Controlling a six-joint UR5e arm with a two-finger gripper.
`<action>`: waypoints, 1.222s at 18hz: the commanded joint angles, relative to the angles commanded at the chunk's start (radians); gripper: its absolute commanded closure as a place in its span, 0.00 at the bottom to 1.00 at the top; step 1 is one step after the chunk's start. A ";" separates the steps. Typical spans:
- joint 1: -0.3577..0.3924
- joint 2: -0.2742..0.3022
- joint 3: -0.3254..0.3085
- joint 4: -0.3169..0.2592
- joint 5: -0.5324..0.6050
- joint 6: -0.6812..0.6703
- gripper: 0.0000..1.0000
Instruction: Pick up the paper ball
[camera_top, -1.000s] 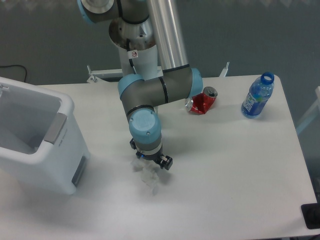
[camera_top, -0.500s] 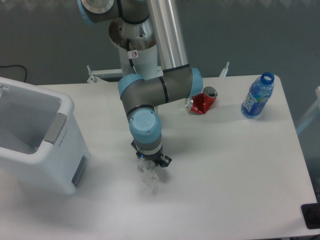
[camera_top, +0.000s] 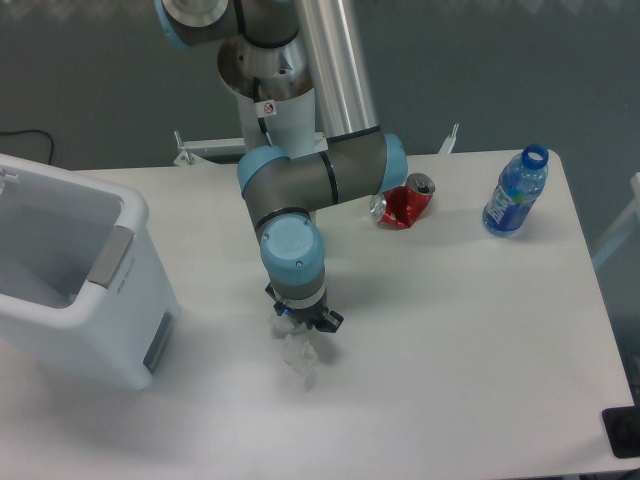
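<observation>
UR5e arm (camera_top: 315, 180) bent at the elbow, wrist pointing straight down over the table (camera_top: 470, 330). Gripper (camera_top: 300, 330) pinches the paper ball (camera_top: 298, 352), which sits at the fingertips near the white bin (camera_top: 70, 270).

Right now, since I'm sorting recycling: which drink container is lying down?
The crushed red can, which lies on its side. The blue bottle stands upright.

A white table (camera_top: 470, 330) fills most of the view under even, soft light. Behind it lies a dull grey-blue floor (camera_top: 90, 70). A black cable (camera_top: 30, 135) curls there at the far left. A metal bracket (camera_top: 205, 148) sits at the table's back edge.
</observation>
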 joint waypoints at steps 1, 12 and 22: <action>0.002 0.000 0.002 0.000 -0.006 0.000 0.79; 0.038 0.012 0.043 -0.012 -0.078 -0.009 0.90; 0.120 0.078 0.159 -0.183 -0.117 0.005 0.85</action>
